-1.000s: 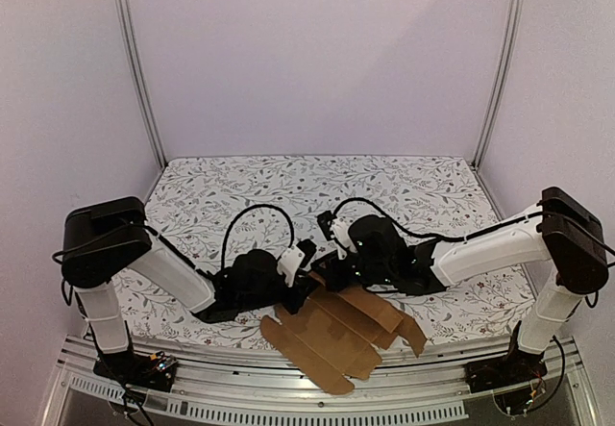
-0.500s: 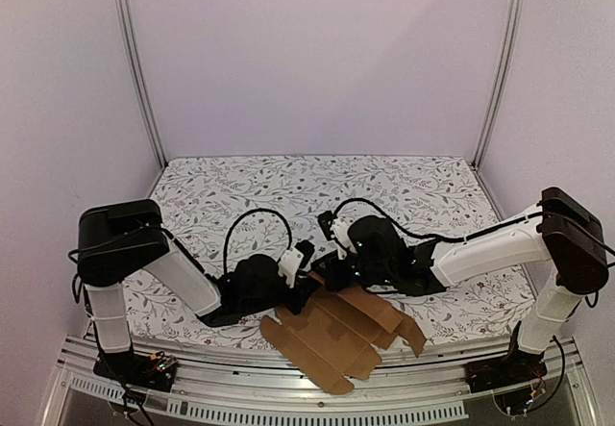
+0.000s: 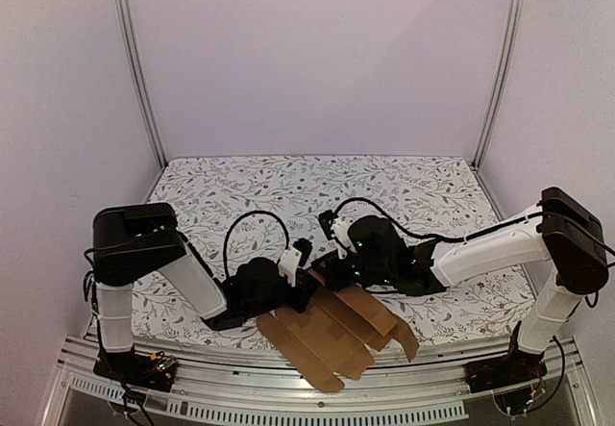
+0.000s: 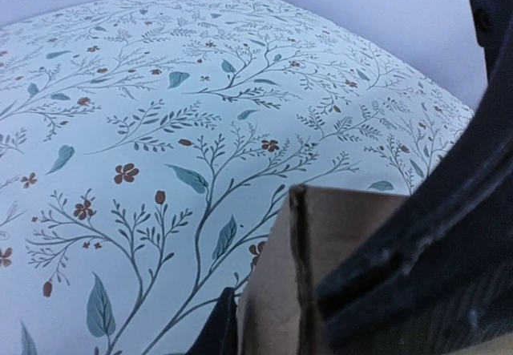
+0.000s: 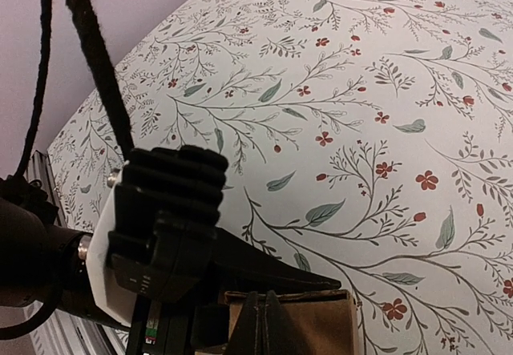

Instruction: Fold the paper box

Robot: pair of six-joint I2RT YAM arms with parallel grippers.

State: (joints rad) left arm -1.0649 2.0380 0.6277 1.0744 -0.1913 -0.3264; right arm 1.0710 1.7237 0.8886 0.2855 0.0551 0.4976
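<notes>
The paper box [image 3: 332, 338] is a flat brown die-cut sheet with flaps, lying at the table's near edge and hanging slightly over it. My left gripper [image 3: 305, 288] reaches in from the left to the sheet's far end. In the left wrist view a raised flap [image 4: 317, 267] stands between its fingers [image 4: 218, 329], and the left gripper [image 4: 280, 307], still slightly open, is closing on the flap. My right gripper [image 3: 325, 274] comes in from the right to the same end. In the right wrist view the right gripper [image 5: 260, 305] has its jaws pressed together against the flap [image 5: 321, 323], with the left gripper's finger [image 5: 276, 268] along the flap's top edge.
A floral cloth [image 3: 288, 186] covers the table. Metal posts [image 3: 135, 70] and lilac walls stand at the back and sides. An aluminium rail [image 3: 288, 405] runs along the near edge, under the overhanging cardboard. Black cables [image 3: 255, 222] loop above both wrists.
The left arm's elbow has swung to the right, toward the middle. The cardboard sheet has shifted slightly left. The right arm has stayed put.
</notes>
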